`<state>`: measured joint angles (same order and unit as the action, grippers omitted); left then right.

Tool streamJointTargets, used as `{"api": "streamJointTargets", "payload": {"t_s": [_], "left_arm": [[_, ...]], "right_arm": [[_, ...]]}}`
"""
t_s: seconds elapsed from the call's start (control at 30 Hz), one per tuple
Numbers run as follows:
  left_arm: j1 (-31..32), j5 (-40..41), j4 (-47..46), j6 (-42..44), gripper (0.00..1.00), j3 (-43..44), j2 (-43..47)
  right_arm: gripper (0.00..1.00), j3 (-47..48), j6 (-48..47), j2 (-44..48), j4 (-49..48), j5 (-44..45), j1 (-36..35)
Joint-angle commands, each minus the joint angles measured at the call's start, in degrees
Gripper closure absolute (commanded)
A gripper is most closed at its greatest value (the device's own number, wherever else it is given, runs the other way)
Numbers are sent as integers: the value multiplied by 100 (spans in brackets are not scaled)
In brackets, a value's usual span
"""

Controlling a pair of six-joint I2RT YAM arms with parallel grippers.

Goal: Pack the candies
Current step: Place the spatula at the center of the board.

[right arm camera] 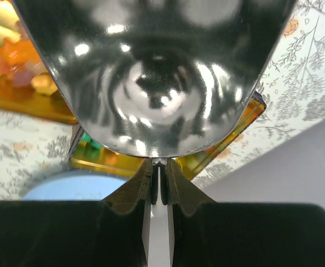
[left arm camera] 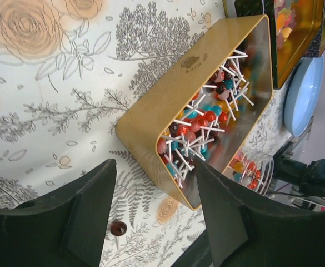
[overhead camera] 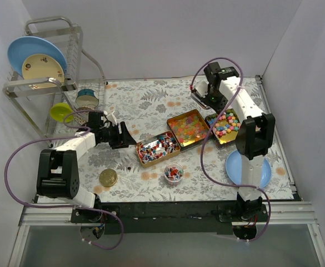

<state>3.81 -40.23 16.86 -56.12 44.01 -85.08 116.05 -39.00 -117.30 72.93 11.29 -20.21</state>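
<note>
Three open gold tins lie in a row. The left tin [overhead camera: 158,147] holds red, blue and white stick candies [left arm camera: 198,125]. The middle tin [overhead camera: 189,129] holds orange gummies. The right tin [overhead camera: 224,125] holds pastel cubes. A small clear cup [overhead camera: 173,173] holds more candies. One dark red candy [left arm camera: 118,228] lies loose on the cloth near my left fingers. My left gripper [left arm camera: 155,165] is open and empty at the left tin's near corner. My right gripper [right arm camera: 159,167] is shut on the edge of a shiny tin lid [right arm camera: 156,72], held above the far ends of the middle and right tins.
A round gold lid [overhead camera: 108,178] lies at front left. A blue plate [overhead camera: 248,168] sits at front right under the right arm. A dish rack [overhead camera: 45,83] with plates, a green bowl and a cup stands at back left. White walls enclose the table.
</note>
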Motion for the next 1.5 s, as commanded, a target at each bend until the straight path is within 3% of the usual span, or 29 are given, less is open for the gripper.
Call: {"api": "streamJointTargets", "payload": {"t_s": [0.0,0.3,0.43,0.67,1.03,1.17,1.3,1.33,1.47], "left_arm": [[-39,41,668,786,43,468,-149],[-30,120,1065,1155,44,486,157],[-39,138,1082,1165,43,670,246],[-30,322,1345,1331,43,1267,-421],[-30,586,2005,1727,40,2015,-765],[-39,805,2067,1736,37,2006,-703],[-39,1341,2084,1622,28,2015,-616],[-39,1403,2102,1665,26,2024,-572],[-56,1579,2382,2242,21,2068,-282]], "right_arm": [[99,506,630,-249,-138,-585,631],[99,77,614,-57,-217,-760,2459],[99,-1009,420,189,-515,-646,3083],[99,-2805,297,646,-1526,-382,3260],[99,-2526,402,-12,-1720,-531,3427],[70,-2499,376,-4,-1676,-452,3427],[59,-2587,455,259,-1685,-549,3427],[49,-2587,464,312,-1642,-575,3427],[42,-2500,482,776,-1422,-1040,3427]]}}
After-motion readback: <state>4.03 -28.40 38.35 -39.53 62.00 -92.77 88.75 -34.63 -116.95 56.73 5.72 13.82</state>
